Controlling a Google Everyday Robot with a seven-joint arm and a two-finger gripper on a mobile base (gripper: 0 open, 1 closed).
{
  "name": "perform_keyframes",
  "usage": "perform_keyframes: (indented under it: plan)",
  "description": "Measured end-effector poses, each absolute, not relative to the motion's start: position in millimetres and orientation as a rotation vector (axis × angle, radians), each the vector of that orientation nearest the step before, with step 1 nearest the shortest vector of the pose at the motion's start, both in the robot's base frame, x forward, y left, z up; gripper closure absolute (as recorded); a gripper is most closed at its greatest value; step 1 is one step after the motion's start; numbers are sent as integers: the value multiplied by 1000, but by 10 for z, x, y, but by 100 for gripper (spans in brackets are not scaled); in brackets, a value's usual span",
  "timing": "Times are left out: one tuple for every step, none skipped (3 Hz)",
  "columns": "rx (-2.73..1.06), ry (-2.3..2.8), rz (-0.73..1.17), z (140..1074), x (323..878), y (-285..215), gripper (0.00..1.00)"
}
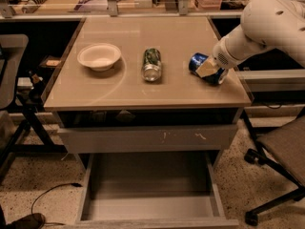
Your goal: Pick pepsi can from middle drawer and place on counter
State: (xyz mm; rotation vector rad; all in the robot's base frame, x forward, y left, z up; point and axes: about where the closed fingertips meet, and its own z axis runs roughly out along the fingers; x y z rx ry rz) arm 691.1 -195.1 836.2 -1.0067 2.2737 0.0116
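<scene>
Here, gripper [208,69]: is sitting at the right side of the counter [181,37], right up against the pepsi can [196,61].
Grip: is not showing clearly; I cannot tell whether it is clamping the can or has let go.
Pepsi can: is lying tilted on the counter near its right edge, partly covered by the gripper.
Arm [267,18]: is reaching in from the right, white and bulky, above the counter's corner.
Middle drawer [147,209]: is standing pulled out below the counter, its plain grey floor showing.
Scratched drawer front [147,138]: is sitting shut just above the open drawer.
Green can [152,64]: is lying on its side mid-counter, apart from the pepsi can.
Bowl [99,56]: is resting upright on the counter's left side.
</scene>
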Motion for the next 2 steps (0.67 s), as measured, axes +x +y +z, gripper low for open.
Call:
perform_keyframes:
  plan:
    - [-1007,2274,12,8361,6911,-1951,15]
    - [-1007,2274,12,8361,6911,-1950,0]
